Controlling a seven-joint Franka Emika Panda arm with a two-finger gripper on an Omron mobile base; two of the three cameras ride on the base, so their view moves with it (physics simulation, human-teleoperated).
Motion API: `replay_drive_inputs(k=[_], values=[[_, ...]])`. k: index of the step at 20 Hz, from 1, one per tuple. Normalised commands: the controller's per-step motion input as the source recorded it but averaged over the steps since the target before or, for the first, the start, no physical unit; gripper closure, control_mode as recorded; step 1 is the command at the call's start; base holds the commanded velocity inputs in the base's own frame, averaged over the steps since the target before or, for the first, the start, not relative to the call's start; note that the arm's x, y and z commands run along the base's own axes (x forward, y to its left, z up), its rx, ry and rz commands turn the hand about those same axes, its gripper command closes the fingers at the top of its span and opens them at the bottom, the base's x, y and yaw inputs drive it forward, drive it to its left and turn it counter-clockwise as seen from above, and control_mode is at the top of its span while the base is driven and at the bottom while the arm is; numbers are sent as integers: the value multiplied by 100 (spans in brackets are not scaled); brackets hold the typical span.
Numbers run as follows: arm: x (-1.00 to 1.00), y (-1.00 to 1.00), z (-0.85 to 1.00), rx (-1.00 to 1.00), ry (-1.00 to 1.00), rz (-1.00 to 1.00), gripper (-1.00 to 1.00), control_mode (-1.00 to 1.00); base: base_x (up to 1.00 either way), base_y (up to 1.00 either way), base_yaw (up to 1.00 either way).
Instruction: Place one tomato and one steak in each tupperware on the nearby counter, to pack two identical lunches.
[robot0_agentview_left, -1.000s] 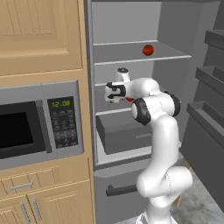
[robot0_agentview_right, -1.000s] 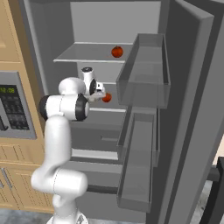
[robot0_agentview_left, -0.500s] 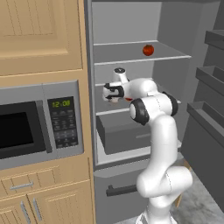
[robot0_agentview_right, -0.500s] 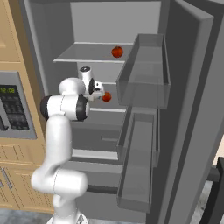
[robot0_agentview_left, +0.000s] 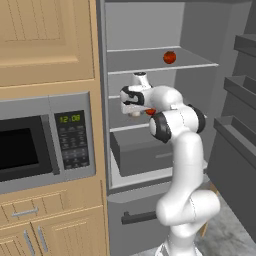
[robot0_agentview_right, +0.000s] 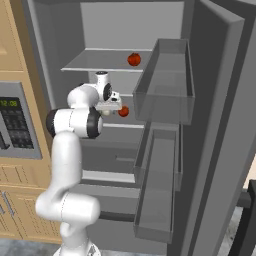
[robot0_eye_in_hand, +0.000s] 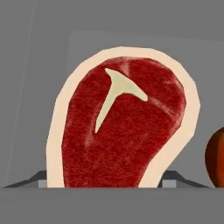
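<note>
Right, steak (robot0_eye_in_hand: 120, 127) sits dead ahead of the gripper (robot0_agentview_left: 134, 113) in the hand view: deep red slab, pale fat rim all round, T-shaped bone mark up top, flat on a grey fridge shelf. Its near end runs down between the two dark fingertips (robot0_eye_in_hand: 38, 180), which show just at either side of it. Can't tell from that whether the pads touch the meat or stand off it, so grip state: cannot tell

One tomato (robot0_eye_in_hand: 216, 157) lies just to the steak's right in the hand view, cut off by the frame edge. In the base views the same tomato (robot0_agentview_left: 150, 111) (robot0_agentview_right: 123, 111) shows right beside the hand, on the middle shelf (robot0_agentview_left: 131, 127) and partly hidden behind the arm in the left one

Second tomato (robot0_agentview_left: 169, 57) (robot0_agentview_right: 133, 59) is one shelf up, well above the gripper, on the upper shelf (robot0_agentview_left: 150, 65), alone

Hand points down onto the middle shelf inside the open fridge (robot0_agentview_right: 60, 45). Below it: a grey drawer (robot0_agentview_left: 140, 150). To the gripper's right in the right base view, the open fridge door (robot0_agentview_right: 220, 125) with its clear bins (robot0_agentview_right: 167, 87). Off to its left, outside the fridge: microwave (robot0_agentview_left: 30, 142) set in light wood cabinets (robot0_agentview_left: 47, 40)
</note>
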Motion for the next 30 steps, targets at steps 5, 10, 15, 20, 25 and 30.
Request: replay_drive_inputs(k=[5, 10, 15, 20, 25, 30], values=[[-88, -5, -55, 0, 0, 16, 100, -100, 0, 0, 0], [-96, 0, -69, 0, -4, 25, 100, -100, 0, 0, 0], [-100, -4, -7, 0, -11, 22, 100, -100, 0, 0, 0], [-100, -22, 16, 0, -16, 15, 100, -100, 0, 0, 0], [-89, -35, 89, -2, -19, 7, 100, -100, 0, 0, 0], [-83, -8, 100, -5, -19, 4, 100, -100, 0, 0, 0]])
